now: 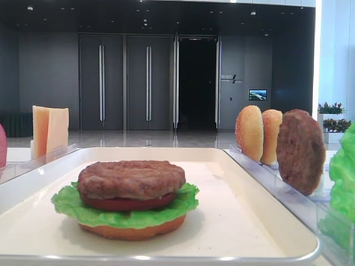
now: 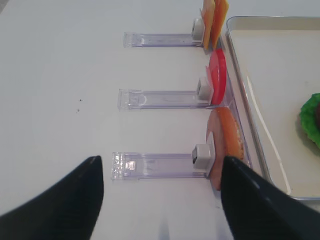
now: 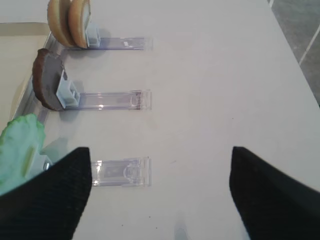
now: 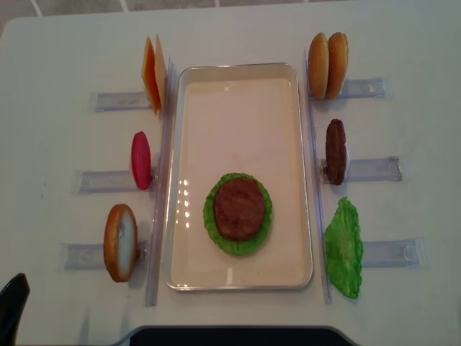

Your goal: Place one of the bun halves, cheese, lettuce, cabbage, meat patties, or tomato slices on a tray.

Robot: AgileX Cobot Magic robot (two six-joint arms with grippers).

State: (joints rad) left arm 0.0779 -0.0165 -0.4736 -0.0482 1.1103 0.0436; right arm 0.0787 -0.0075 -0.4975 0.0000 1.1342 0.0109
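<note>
The cream tray (image 4: pixel 238 68) holds a stack: bun half (image 1: pixel 133 230), lettuce (image 1: pixel 69 202), tomato slice (image 1: pixel 127 203), and a meat patty (image 4: pixel 238 207) on top. On the left racks stand cheese (image 4: pixel 153 74), a tomato slice (image 4: pixel 140 160) and a bun half (image 4: pixel 120 242). On the right racks stand two bun halves (image 4: pixel 328 65), a patty (image 4: pixel 336 151) and lettuce (image 4: pixel 343 249). No cabbage is in view. My left gripper (image 2: pixel 162 200) hovers open and empty near the left bun half (image 2: pixel 227 142). My right gripper (image 3: pixel 160 195) is open and empty beside the lettuce (image 3: pixel 20 150).
Clear plastic racks (image 4: pixel 108 101) stick out from both long sides of the tray over the white table (image 4: pixel 418 216). A dark edge of the robot (image 4: pixel 230 336) shows at the table's near side.
</note>
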